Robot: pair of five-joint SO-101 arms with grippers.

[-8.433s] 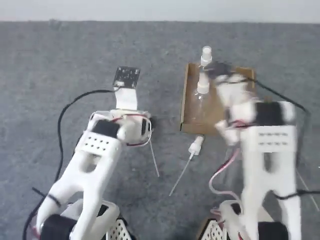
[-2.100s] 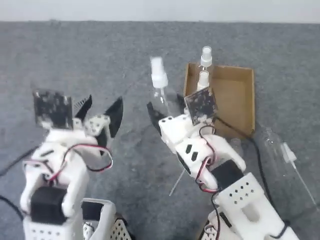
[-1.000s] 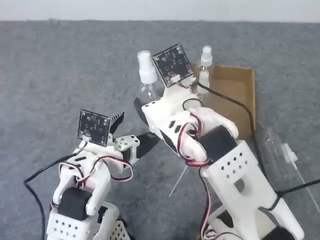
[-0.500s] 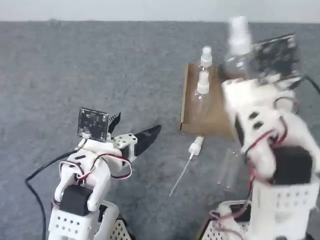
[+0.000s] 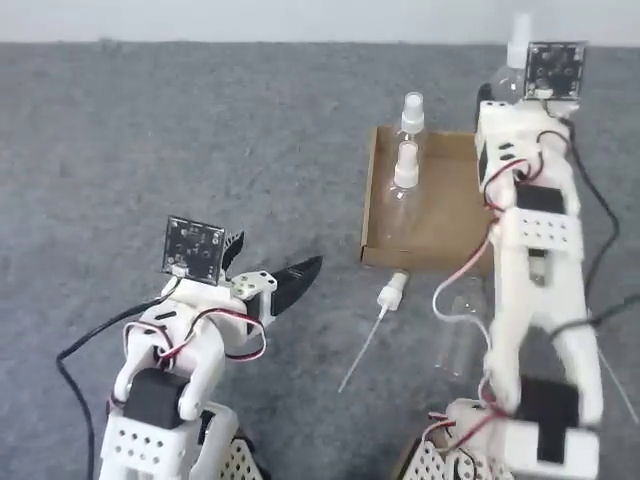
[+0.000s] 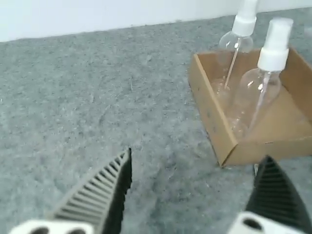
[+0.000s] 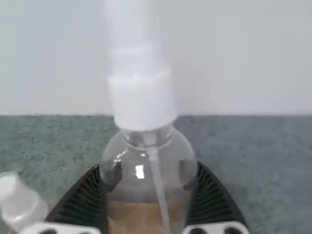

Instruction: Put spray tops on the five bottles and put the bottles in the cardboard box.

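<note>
Two capped bottles [image 5: 405, 170] stand in the cardboard box [image 5: 445, 225]. At the high view's upper right, the right hand [image 7: 148, 173] is clenched on a third bottle [image 5: 517, 62], seemingly past the box's far wall; lowered there, it could miss or topple the pair. The left hand [image 5: 275, 252], lower left, gapes released. The right arm [image 5: 535, 260] partly hides another bottle [image 5: 458, 335] lying lower right, its neck unseen.

**Hidden and cut off**

In the high view the right arm [image 5: 535, 230] covers most of the held bottle [image 5: 517, 35] and part of a bare bottle [image 5: 456, 338]. From the left wrist the box [image 6: 214, 122] runs off the picture's edge, as does the far spray top [image 6: 245, 19]
</note>
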